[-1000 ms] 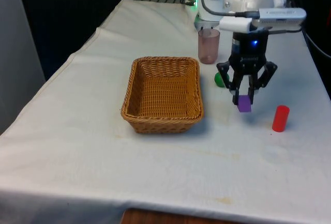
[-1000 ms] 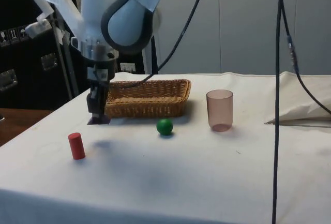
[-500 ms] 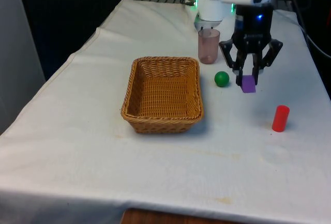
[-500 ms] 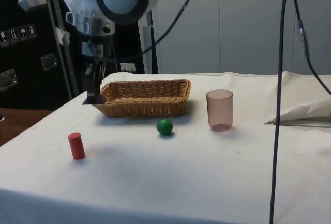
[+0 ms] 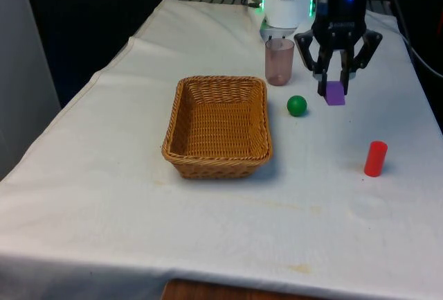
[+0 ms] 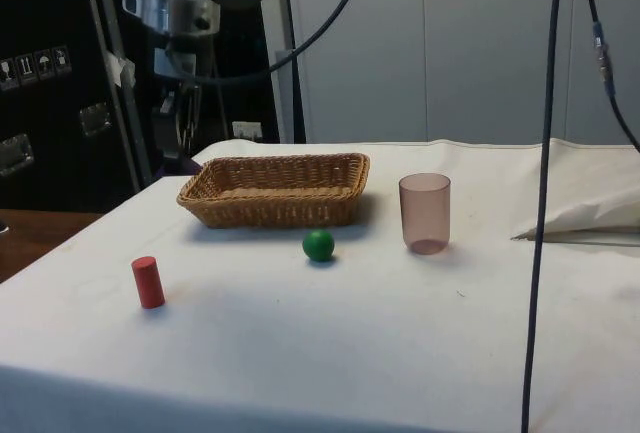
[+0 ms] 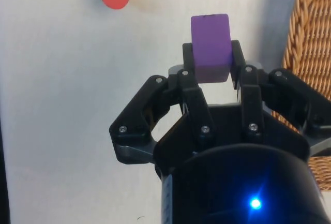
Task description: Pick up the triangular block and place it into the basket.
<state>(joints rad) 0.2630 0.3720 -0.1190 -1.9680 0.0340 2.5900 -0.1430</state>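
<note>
The hand (image 5: 335,86) is clamped on the purple block (image 5: 335,93), high above the bench (image 5: 104,196), right of the basket (image 5: 217,121). Small, rigid, probably light; flat sides pinched squarely, so it should ride steady to the basket.

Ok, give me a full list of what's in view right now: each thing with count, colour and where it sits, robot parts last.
Basket: one, tan wicker, mid-table, nothing in it.
Cup: one, translucent pinkish, upright beyond the basket's far corner on the front view's right.
Ball: one, green, on the cloth between basket and cup.
Cylinder: one, red, upright, towards the front view's right.
Purple block: one, held off the table, clear of the basket.
Table: one, white cloth.
End effector: one, black, shut on the purple block.
</note>
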